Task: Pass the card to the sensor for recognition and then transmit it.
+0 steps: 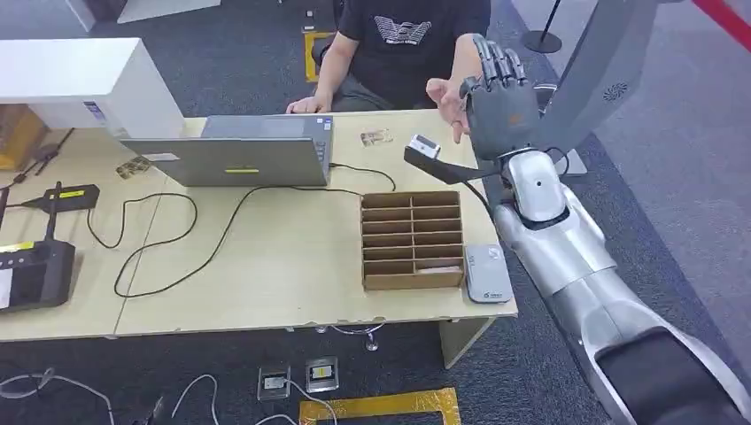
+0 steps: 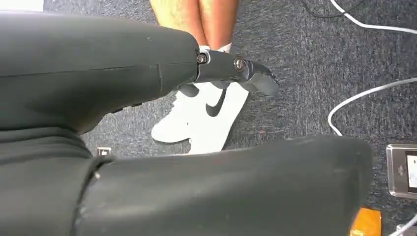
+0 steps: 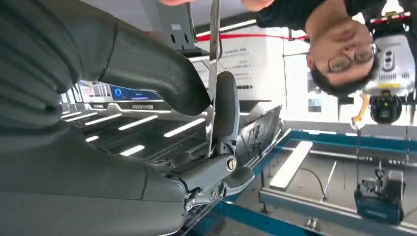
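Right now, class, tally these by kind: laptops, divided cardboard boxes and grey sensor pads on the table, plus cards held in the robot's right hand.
Laptop: 1
Divided cardboard box: 1
Grey sensor pad: 1
Card in the right hand: 1
Total: 4

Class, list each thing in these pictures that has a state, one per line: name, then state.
Thin card: upright, pinched in the right hand, a person's hand at its far end.
Silver laptop: open, cable plugged in.
Brown cardboard divider box: open-topped, flat on the table.
Grey card sensor: flat beside the box.
Left hand: hanging, holding nothing.
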Robot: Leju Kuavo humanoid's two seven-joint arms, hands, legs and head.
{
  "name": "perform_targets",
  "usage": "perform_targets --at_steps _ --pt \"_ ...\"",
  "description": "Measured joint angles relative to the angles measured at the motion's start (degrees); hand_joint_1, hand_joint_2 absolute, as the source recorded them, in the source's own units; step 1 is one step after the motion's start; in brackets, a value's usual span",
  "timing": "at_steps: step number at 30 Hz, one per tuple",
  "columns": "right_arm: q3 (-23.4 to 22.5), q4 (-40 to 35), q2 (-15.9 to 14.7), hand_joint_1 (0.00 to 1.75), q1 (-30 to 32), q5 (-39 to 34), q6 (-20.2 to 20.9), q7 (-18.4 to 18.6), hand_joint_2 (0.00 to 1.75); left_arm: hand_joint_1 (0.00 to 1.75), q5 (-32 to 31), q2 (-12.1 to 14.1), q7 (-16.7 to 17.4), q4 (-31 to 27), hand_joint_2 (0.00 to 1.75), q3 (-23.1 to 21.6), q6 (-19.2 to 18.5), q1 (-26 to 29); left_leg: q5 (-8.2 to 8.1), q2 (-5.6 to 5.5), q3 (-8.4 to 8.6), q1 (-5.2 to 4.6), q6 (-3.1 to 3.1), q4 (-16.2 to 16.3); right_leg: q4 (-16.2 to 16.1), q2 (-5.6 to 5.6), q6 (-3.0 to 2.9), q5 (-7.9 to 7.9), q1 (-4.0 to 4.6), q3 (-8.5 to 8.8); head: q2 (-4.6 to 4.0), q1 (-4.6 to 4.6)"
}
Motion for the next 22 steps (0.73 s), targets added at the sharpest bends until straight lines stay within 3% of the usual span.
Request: perform_targets --at_steps 13,14,15,16,22 --pt "2.45 8.67 1.44 1.75 -0.07 0.70 0.26 1.77 1.75 0.00 -0.94 0.02 0.61 0.00 0.00 -1.00 0.00 -0.87 0.00 0.01 0.02 0.00 0.00 0.01 -0.01 0.02 0.00 0.00 0.00 -0.01 0.00 0.02" --pt "2.56 9.06 1.44 1.41 -0.01 0.59 0.35 1.88 1.75 0.00 -0.98 0.02 0.81 0.00 0.00 -1.05 0.00 -0.94 0.00 0.02 0.02 0.00 0.00 0.01 -0.01 0.03 0.00 0.00 0.00 -0.02 0.00 0.02" --pt "2.62 9.39 1.44 0.33 0.06 0.52 0.39 2.05 1.75 0.00 -1.03 0.02 1.05 0.00 0.00 -1.14 0.00 -1.04 0.00 0.02 0.02 0.00 0.00 0.01 -0.02 0.03 0.00 0.00 0.00 -0.02 0.00 0.02" --pt "2.64 9.64 1.44 0.02 0.17 0.52 0.39 2.19 1.75 0.00 -1.03 0.02 1.14 0.00 0.00 -1.20 0.00 -1.11 0.00 0.02 0.02 0.00 0.00 0.01 -0.02 0.03 0.00 0.00 0.00 -0.02 0.00 0.02" --pt "2.91 11.23 1.27 0.00 2.12 0.90 -1.44 3.65 1.75 0.00 -0.96 0.02 1.25 0.00 0.00 -1.46 0.00 -1.34 0.00 0.04 0.01 0.00 0.00 0.01 -0.02 0.05 0.00 0.00 0.00 -0.04 0.00 0.02"
